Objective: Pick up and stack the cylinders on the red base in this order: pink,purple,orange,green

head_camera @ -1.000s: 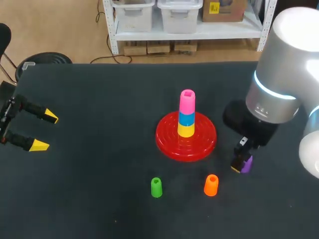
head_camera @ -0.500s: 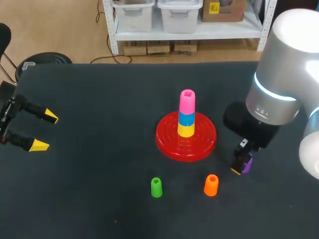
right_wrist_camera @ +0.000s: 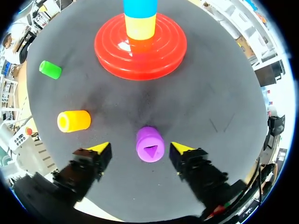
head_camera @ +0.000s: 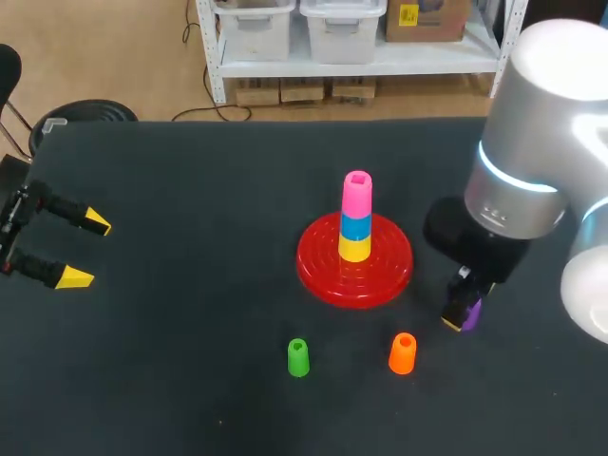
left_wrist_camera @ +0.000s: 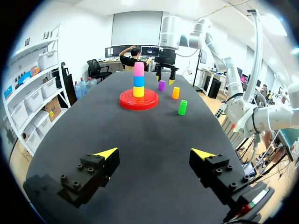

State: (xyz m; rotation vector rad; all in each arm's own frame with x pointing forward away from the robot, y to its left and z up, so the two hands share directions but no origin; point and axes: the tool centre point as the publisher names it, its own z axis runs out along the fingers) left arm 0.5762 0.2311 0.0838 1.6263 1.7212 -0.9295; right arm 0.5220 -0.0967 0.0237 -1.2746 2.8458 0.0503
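The right gripper (right_wrist_camera: 140, 149) stands wide open, its yellow fingertips either side of the upright purple cylinder (right_wrist_camera: 150, 144), seemingly not touching it. Ahead sits the red base (right_wrist_camera: 111, 52) bearing a stack (right_wrist_camera: 140, 26). The left gripper (left_wrist_camera: 154, 153) is open, empty.

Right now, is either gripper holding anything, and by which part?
Nothing is held. The purple cylinder stands between the open fingers of the right gripper, with a gap on each side. The left gripper is open and empty.
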